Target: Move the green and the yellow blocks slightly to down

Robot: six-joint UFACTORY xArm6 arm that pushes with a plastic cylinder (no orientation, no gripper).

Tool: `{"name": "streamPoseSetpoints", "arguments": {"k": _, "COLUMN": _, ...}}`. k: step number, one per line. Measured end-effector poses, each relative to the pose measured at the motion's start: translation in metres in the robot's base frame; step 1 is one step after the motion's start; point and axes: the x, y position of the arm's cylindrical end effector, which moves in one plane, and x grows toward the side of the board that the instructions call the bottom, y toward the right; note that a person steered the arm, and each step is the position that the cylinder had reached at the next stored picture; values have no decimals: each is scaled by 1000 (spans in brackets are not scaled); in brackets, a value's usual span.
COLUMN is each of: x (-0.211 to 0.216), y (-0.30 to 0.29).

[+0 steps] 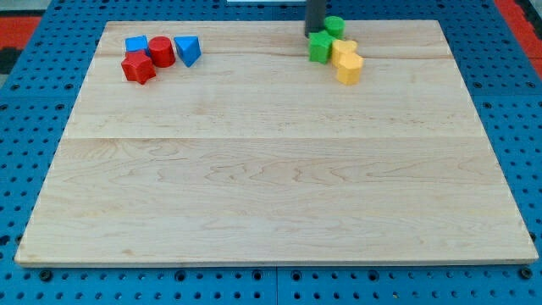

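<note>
Near the top edge of the wooden board (271, 169), upper right of the frame, the rod's tip (314, 36) (bare, nothing held) touches the upper left of a green star-like block (320, 47). A green round block (334, 26) sits just right of the rod; two yellow blocks (344, 51) (349, 67) trail to the lower right. Open wood stretches below. Red and blue blocks (161, 52) cluster upper left.

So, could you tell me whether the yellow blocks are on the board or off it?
On it: both yellow blocks sit on the wooden board near its top edge, beside the green blocks.
</note>
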Motion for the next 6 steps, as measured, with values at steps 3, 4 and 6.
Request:
{"name": "streamPoseSetpoints", "arguments": {"k": 3, "x": 42, "y": -25}}
{"name": "streamPoseSetpoints", "arguments": {"k": 4, "x": 76, "y": -32}}
{"name": "streamPoseSetpoints", "arguments": {"k": 6, "x": 97, "y": 23}}
